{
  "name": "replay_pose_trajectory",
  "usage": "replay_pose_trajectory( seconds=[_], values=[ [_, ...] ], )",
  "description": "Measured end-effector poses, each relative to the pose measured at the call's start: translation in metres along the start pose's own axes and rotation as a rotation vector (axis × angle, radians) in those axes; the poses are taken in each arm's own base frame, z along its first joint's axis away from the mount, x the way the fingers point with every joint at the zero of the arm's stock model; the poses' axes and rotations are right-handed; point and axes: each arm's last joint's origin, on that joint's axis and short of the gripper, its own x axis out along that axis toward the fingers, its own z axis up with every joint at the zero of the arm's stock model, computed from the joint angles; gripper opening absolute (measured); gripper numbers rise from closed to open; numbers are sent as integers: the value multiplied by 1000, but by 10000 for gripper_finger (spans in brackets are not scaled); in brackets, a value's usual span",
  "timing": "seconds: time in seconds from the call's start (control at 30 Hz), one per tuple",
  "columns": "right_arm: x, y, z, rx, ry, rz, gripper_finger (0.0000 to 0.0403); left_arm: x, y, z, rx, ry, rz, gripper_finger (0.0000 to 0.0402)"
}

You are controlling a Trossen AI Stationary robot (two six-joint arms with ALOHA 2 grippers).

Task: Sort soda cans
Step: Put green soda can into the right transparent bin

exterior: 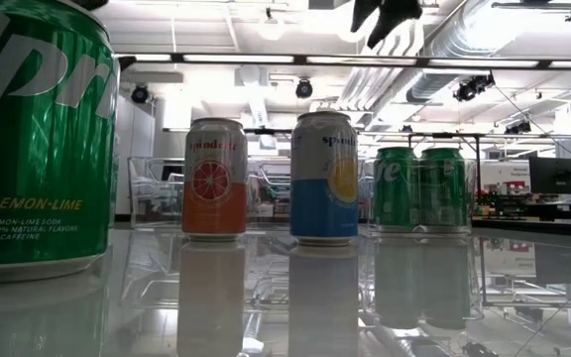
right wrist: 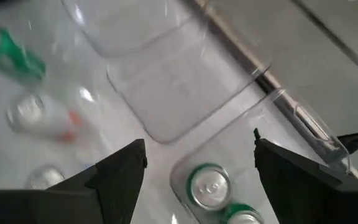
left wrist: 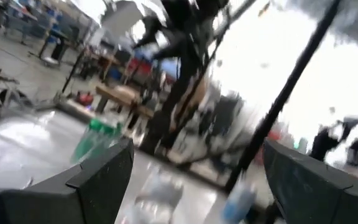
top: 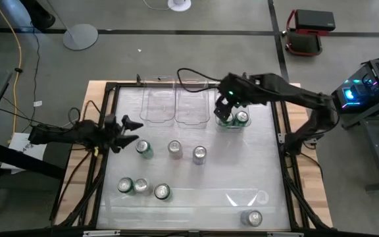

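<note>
Two green soda cans [top: 233, 119] stand upright in the rightmost clear bin [top: 220, 122] at the far side; they also show in the right wrist view [right wrist: 207, 185] and the low view [exterior: 419, 188]. My right gripper [top: 226, 105] hangs open above them [right wrist: 197, 155], touching nothing. Several more cans stand on the clear tabletop: a green one [top: 143, 149], an orange one [top: 175, 149], a blue one [top: 199, 155], three near the front left [top: 141, 187] and one at the front right [top: 252, 217]. At the table's left edge my left gripper [top: 133, 133] waits open [left wrist: 194, 168].
Two more clear bins [top: 158, 105] [top: 191, 105] stand side by side left of the bin with the cans. A black frame [top: 283, 141] runs around the tabletop. In the low view a large green can [exterior: 38, 139] stands close to the camera.
</note>
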Motion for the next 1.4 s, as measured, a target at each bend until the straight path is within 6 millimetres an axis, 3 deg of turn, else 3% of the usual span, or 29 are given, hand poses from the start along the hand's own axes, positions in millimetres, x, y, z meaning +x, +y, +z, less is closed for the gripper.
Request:
replay_pose_trajectory(
  seconds=[0.13,0.33,0.5,0.63,0.8,1.0,1.13,1.23,1.4],
  values=[
    [0,19,-24,97,-77,51,288,0,-2,6,-30,-79,14,330],
    [40,57,-61,337,-233,282,288,-1,-3,12,-70,-146,14,330],
    [54,83,-61,445,-402,477,288,-1,-4,13,-217,-156,-3,330],
    [63,92,-58,359,-379,542,288,-2,-5,17,-350,-210,-10,330],
    [63,90,-49,221,-369,617,288,-4,-8,27,-501,-323,-65,330],
    [42,74,-42,118,-306,658,288,2,-38,65,-331,-208,-255,330],
    [25,61,-47,1,-280,610,288,23,-57,89,-242,32,-82,330],
    [17,52,-54,-76,-261,561,288,40,-62,93,-206,262,114,330],
    [13,40,-67,-136,-171,460,288,71,-68,91,-446,293,256,330]
  ],
)
